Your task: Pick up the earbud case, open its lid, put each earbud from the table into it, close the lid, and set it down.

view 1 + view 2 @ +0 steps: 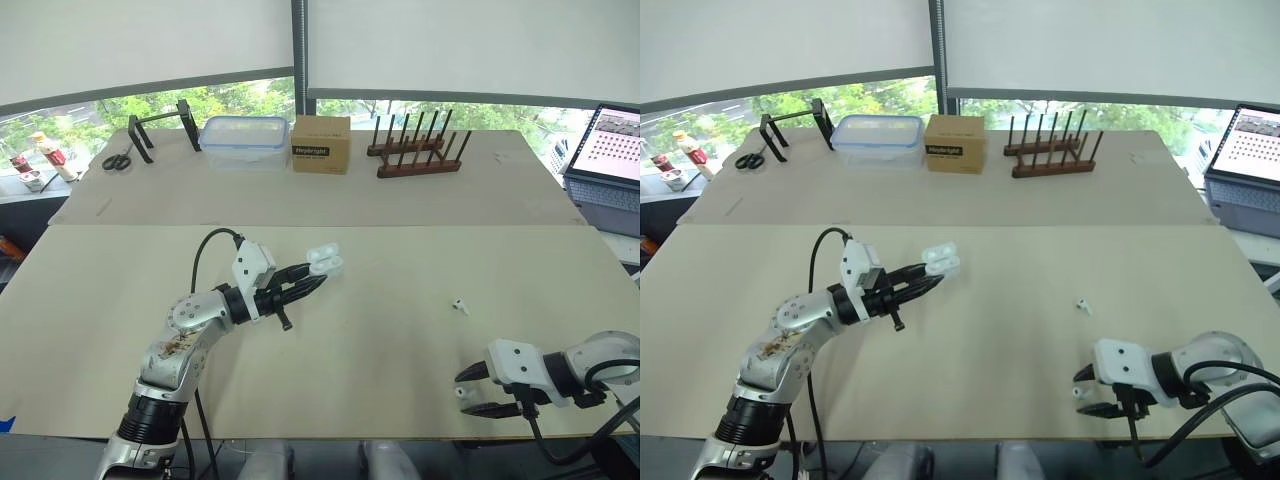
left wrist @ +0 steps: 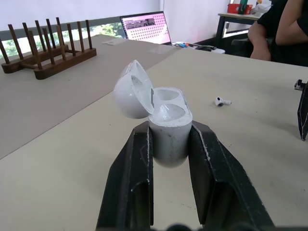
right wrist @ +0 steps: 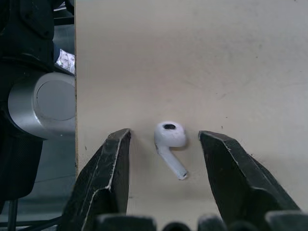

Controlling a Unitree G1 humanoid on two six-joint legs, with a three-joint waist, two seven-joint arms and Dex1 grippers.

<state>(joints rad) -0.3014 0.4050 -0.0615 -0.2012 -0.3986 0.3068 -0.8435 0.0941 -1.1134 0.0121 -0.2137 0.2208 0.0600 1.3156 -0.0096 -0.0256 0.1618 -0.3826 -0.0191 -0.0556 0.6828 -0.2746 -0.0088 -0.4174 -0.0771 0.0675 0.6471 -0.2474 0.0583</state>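
Note:
The white earbud case (image 1: pixel 325 262) hangs a little above the middle of the table with its lid flipped open. My left gripper (image 1: pixel 318 276) is shut on its lower body, and both sockets (image 2: pixel 166 103) look empty. One white earbud (image 3: pixel 170 144) lies near the table's front edge on the right, between the fingers of my open right gripper (image 1: pixel 462 392) and touching neither. A second earbud (image 1: pixel 460 305) lies further back on the right, nearer my right gripper than my left.
Along the far edge stand two wooden peg racks (image 1: pixel 415 150), a cardboard box (image 1: pixel 321 144), a clear plastic container (image 1: pixel 245 140), a black stand (image 1: pixel 160 128) and scissors (image 1: pixel 117 160). A laptop (image 1: pixel 610 150) sits off the right side. A seated person (image 2: pixel 284 29) shows beyond the table.

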